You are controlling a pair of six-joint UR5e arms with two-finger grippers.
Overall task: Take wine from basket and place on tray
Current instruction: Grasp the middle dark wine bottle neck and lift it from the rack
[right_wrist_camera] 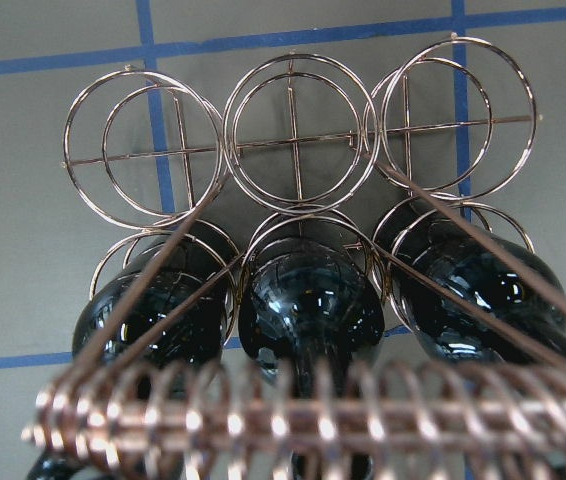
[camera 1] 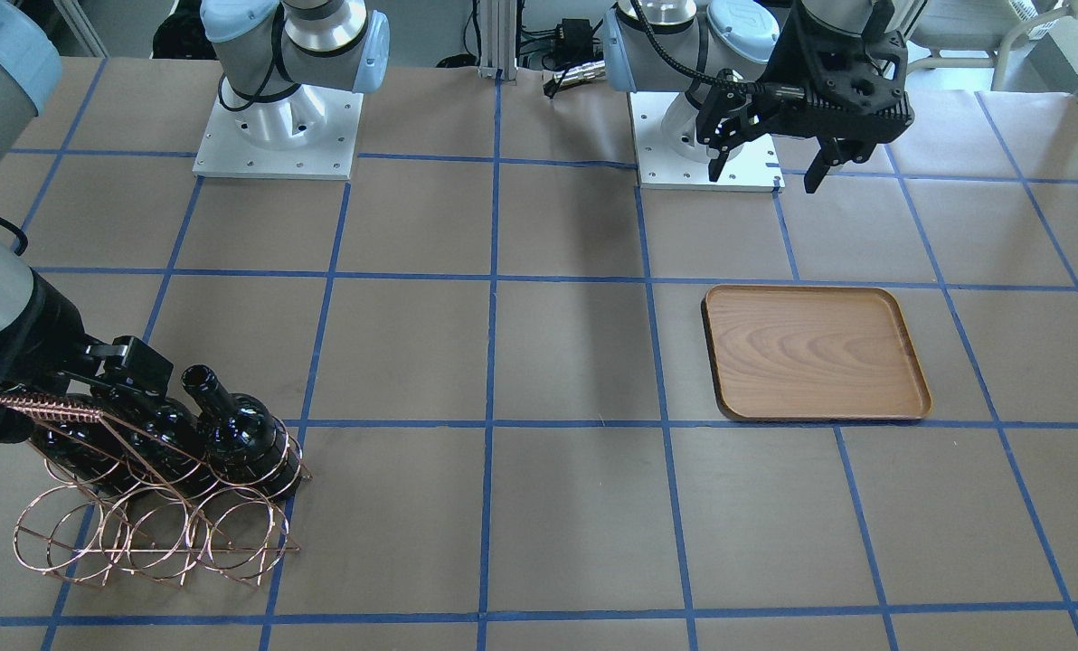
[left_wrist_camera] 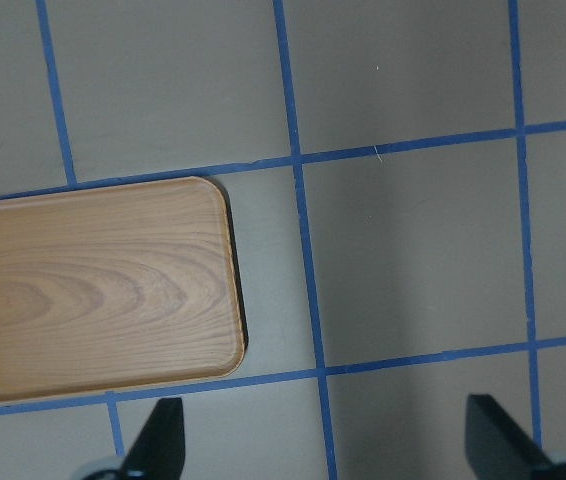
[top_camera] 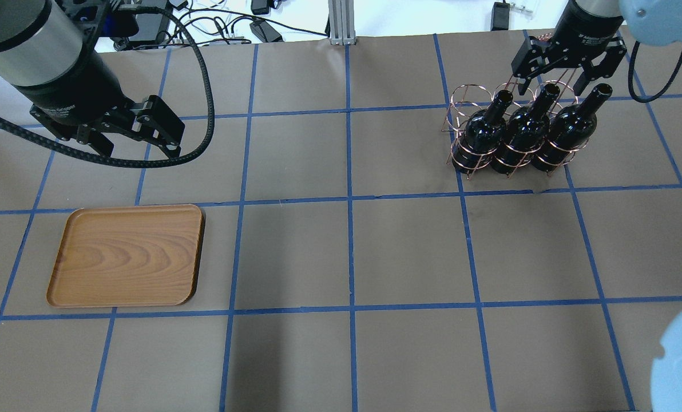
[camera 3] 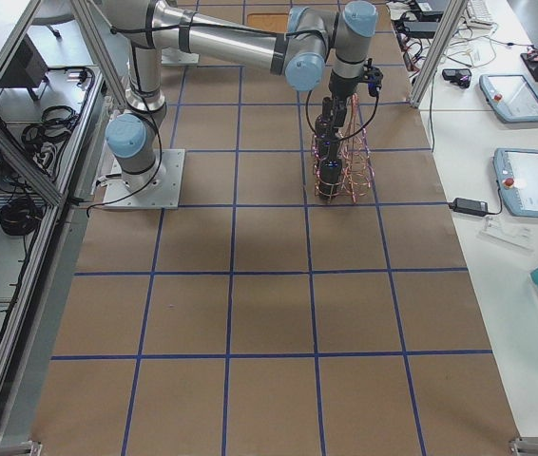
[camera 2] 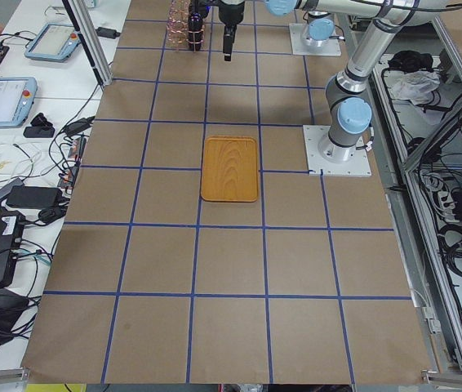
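Note:
Three near-black wine bottles [top_camera: 521, 129] lie tilted side by side in the copper wire basket [top_camera: 461, 103] at the far right of the overhead view. My right gripper [top_camera: 552, 83] hovers open over the bottle necks, its fingers either side of the middle bottle's mouth, by the coil-wrapped handle [camera 1: 46, 407]. The right wrist view looks down on the handle [right_wrist_camera: 293, 420], the three bottles [right_wrist_camera: 308, 300] and the empty rings [right_wrist_camera: 293, 130]; its fingers are out of view. The empty wooden tray [top_camera: 126, 254] lies at the left. My left gripper [top_camera: 138, 150] hangs open and empty beyond it, above the table.
The table is brown paper with a blue tape grid [top_camera: 349, 200]. Both arm bases [camera 1: 277, 136] stand on white plates on the robot's side. Cables and boxes [top_camera: 261, 23] lie past the far edge. The left wrist view shows the tray [left_wrist_camera: 93, 285] off to the left.

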